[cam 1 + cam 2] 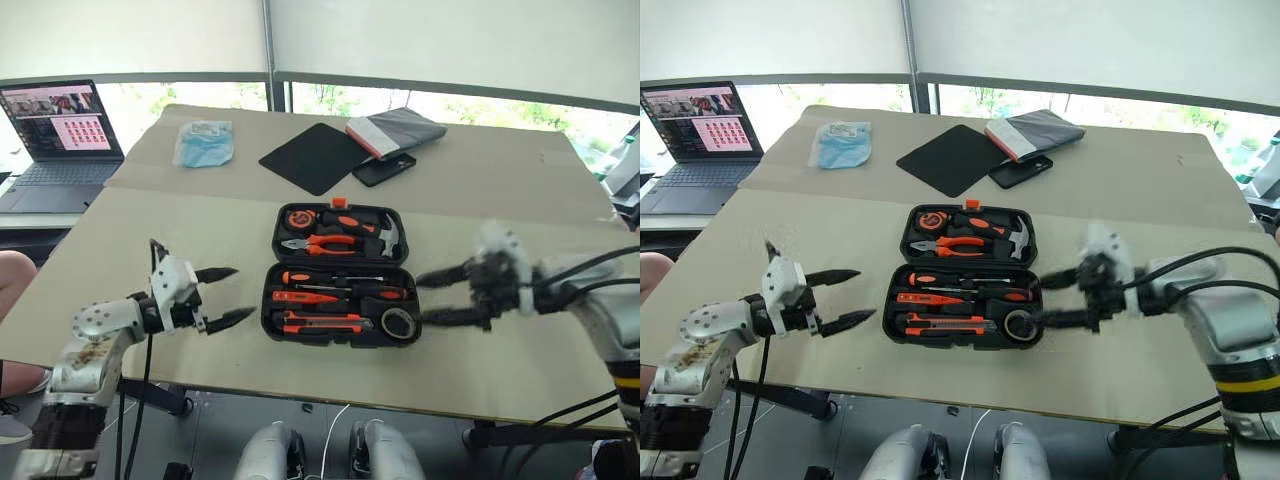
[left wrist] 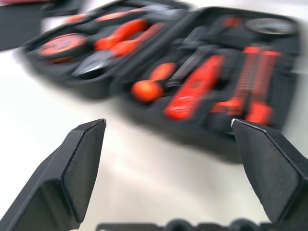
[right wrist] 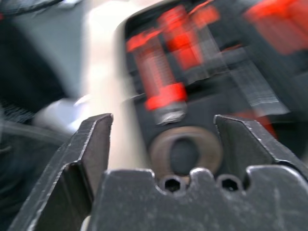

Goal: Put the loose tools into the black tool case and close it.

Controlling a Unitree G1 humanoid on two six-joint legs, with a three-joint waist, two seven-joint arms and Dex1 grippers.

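The black tool case [image 1: 338,263] lies open in the middle of the near table, its lid flat behind the base. In the base's slots rest an orange-handled screwdriver [image 1: 300,278], a slim orange tester [image 1: 300,296], a black-and-orange screwdriver [image 1: 385,293] and the utility knife [image 1: 320,322]. The lid holds pliers [image 1: 325,242] and a hammer [image 1: 385,235]. My left gripper [image 1: 243,292] hovers just left of the case, open and empty. My right gripper [image 1: 420,299] is at the case's right end, open and empty, facing a tape roll [image 3: 185,154].
A black mat [image 1: 315,157], a phone [image 1: 384,169], a grey folded item [image 1: 397,131] and a blue packet [image 1: 205,143] lie on the far table. A laptop [image 1: 60,130] stands at far left. The table's front edge [image 1: 330,385] runs just below the case.
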